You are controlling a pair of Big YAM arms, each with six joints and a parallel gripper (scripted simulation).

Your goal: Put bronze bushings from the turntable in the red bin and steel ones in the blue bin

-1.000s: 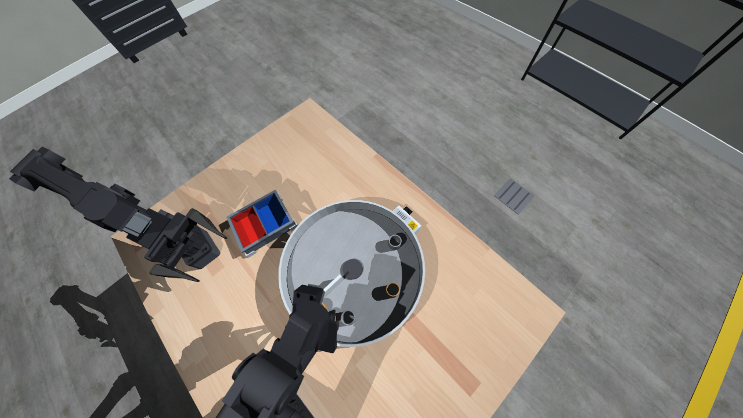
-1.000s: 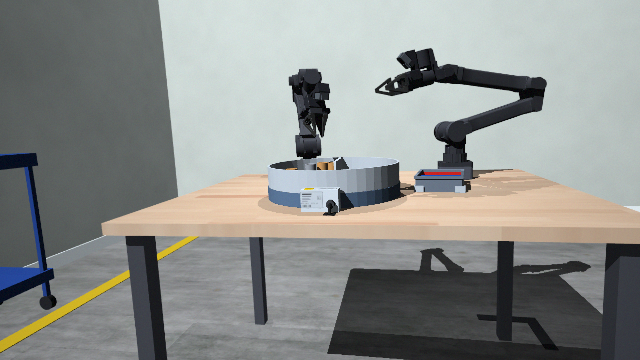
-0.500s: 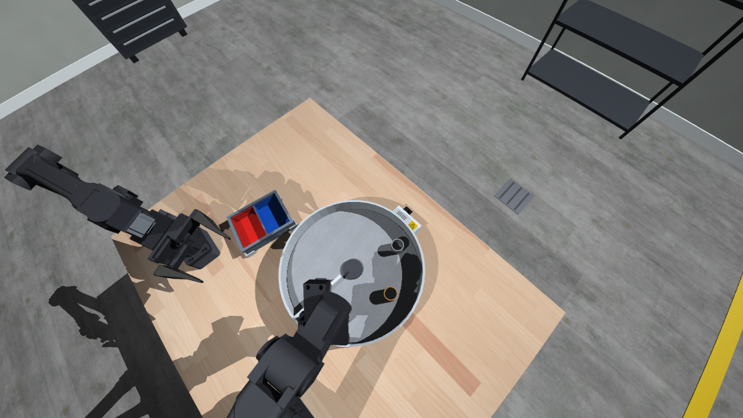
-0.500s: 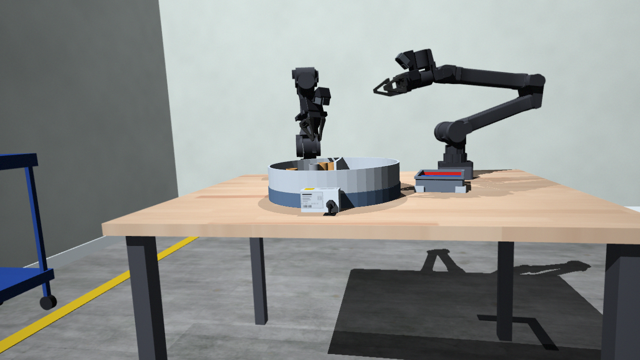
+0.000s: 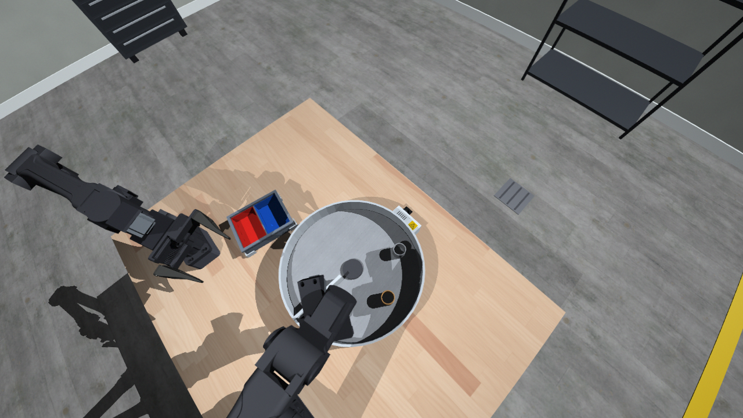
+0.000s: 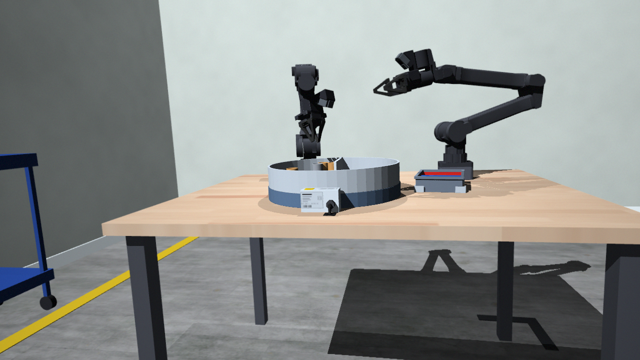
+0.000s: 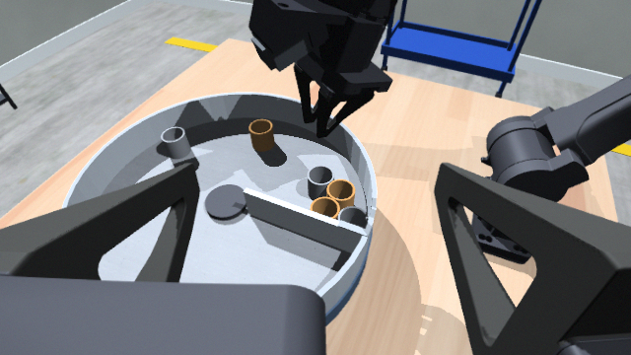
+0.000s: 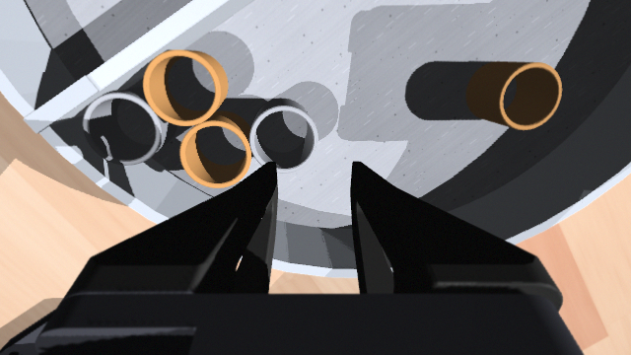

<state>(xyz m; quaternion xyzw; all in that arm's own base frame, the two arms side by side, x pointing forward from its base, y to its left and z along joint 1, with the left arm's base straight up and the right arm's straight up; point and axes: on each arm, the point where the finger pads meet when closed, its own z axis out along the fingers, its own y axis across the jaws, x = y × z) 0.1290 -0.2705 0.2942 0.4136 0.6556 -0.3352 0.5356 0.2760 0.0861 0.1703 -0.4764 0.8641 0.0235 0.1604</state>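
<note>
1. Right wrist view: the nearest steel bushing (image 6: 317, 167) (image 7: 315, 190) (image 8: 312, 138) stands on the turntable (image 5: 282, 270) (image 6: 333, 179) (image 7: 246, 105) (image 8: 308, 248), just ahead of the left-hand fingertip in that picture. Its long axis is upright, so a grasp from above, straddling the wall, looks suitable.
2. The right gripper (image 6: 316, 140) (image 7: 315, 129) (image 8: 314, 177) is much the nearer; its jaws are partly open, holding nothing. They would need to shift toward the bushing and probably spread wider first. A bronze bushing (image 7: 324, 215) (image 8: 185, 155) crowds its left side, so a finger could knock it.
3. The left gripper (image 5: 215, 259) (image 6: 375, 92) (image 7: 316, 177) has wide-open, unfilled jaws, well apart from the turntable but near the red bin (image 5: 244, 231) (image 6: 440, 173) and blue bin (image 5: 269, 213) (image 6: 440, 175).
4. The top view hides the cluster behind the right arm, yet shows both bin interiors without bushings. It also reveals a far steel bushing (image 5: 399, 244) (image 7: 177, 147), absent from the right wrist view; the left wrist view shows all six bushings.
</note>
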